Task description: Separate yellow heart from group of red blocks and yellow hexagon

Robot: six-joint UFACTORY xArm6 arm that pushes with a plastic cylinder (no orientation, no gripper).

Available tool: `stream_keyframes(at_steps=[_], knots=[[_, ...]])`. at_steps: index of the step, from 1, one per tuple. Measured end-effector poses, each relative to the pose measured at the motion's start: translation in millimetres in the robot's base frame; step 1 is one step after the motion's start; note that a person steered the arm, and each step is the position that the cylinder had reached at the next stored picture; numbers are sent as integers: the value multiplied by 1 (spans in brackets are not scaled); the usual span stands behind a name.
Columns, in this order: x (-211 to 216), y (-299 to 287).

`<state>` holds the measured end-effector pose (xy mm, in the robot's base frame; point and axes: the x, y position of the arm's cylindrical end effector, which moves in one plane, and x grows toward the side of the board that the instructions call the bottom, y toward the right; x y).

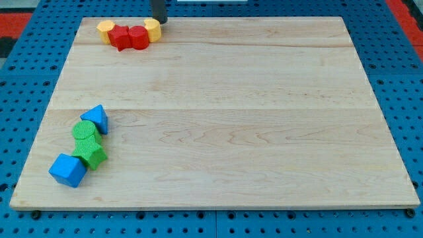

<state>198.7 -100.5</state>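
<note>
My tip (159,20) stands at the top edge of the wooden board (218,112), holding nothing, just above and right of the yellow block (153,28) that closes the right end of a tight row. Left of that block, touching in turn, sit two red blocks (138,37) (120,36), then another yellow block (106,28). Which yellow piece is the heart I cannot tell. Far below that row lie a blue block (96,118), two green blocks (84,131) (92,154) and a second blue block (67,170).
</note>
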Motion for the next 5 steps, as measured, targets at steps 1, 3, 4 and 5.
stream_keyframes(at_steps=[1,3,4,5], knots=[[11,5],[2,-57],[40,-76],[44,-3]])
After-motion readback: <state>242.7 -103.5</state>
